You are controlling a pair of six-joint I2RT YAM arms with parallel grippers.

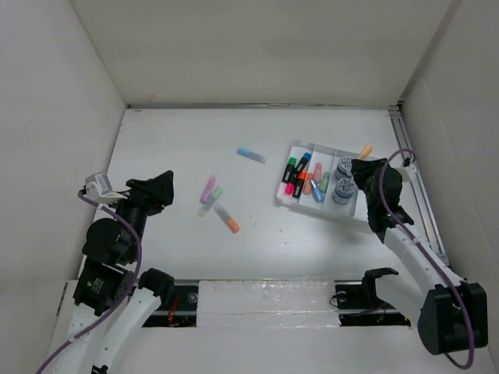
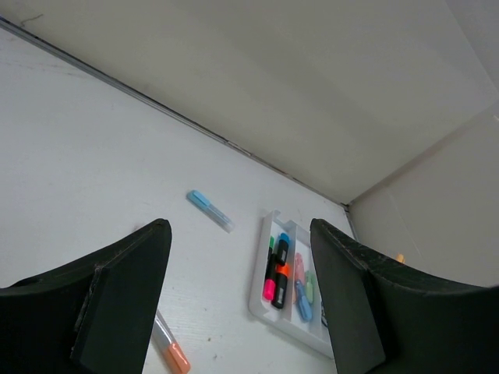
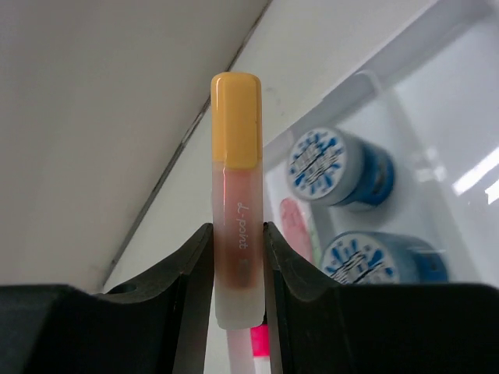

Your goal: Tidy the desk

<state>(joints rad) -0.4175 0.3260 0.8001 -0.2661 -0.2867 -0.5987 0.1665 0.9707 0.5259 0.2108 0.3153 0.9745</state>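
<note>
Right wrist view: the right gripper (image 3: 238, 238) is clamped on a yellow-capped highlighter (image 3: 236, 125), its black fingers (image 3: 187, 273) pressing the pale barrel from both sides; the pen's long axis runs straight out along the fingers, cap foremost; below and beyond it lies the white tray (image 3: 413, 47), where two blue-labelled pots (image 3: 327, 165) sit in one compartment.

From above, this gripper hangs over the tray's far right corner with the pen pointing away to the right, so the slots already holding highlighters lie to its left; I judge that the coming move must bring the barrel in line with those long slots before release.

The left gripper (image 2: 238, 230) hovers with its fingers wide apart, holding and touching nothing; well to the right of them an orange highlighter (image 2: 170, 351) lies on the desk (image 1: 171, 140), with a pink highlighter (image 1: 207, 188) and a green highlighter (image 1: 213, 198) close by it, a blue highlighter (image 2: 209, 210) farther off, and the tray beyond that; the left arm is the nearer to these four loose pens, the right arm to the tray; the desk spreads white under both arms to the far panels.
</note>
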